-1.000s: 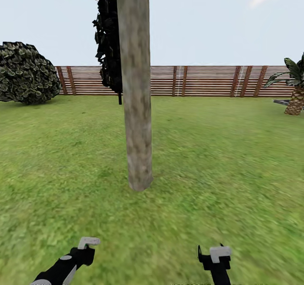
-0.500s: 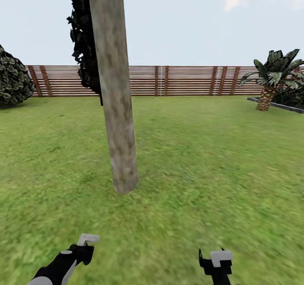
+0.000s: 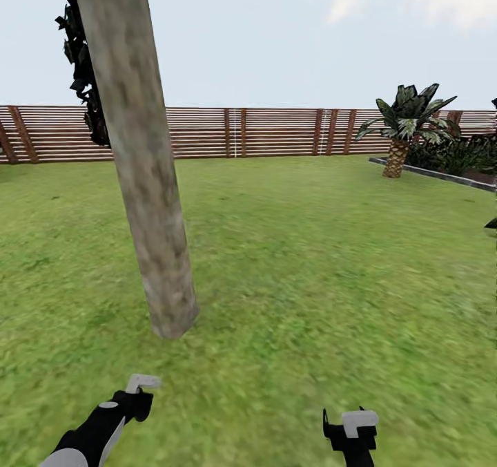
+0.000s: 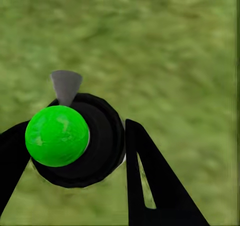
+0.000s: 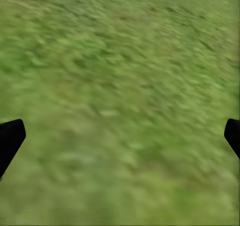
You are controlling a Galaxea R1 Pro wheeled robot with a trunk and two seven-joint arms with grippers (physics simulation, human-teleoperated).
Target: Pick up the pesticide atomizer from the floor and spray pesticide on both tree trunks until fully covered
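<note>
The view has swung right, sliding the tree trunk (image 3: 141, 177) leftward, while the left gripper (image 4: 75, 151) grips the pesticide atomizer (image 4: 75, 141) near it, the right gripper (image 5: 120, 136) gapes empty, and no spray shows yet.

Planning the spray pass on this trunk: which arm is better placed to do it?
Left, probably. The left end effector is shut on the atomizer, and in the head view it sits nearer the tree trunk. The right end effector is open over grass.
</note>
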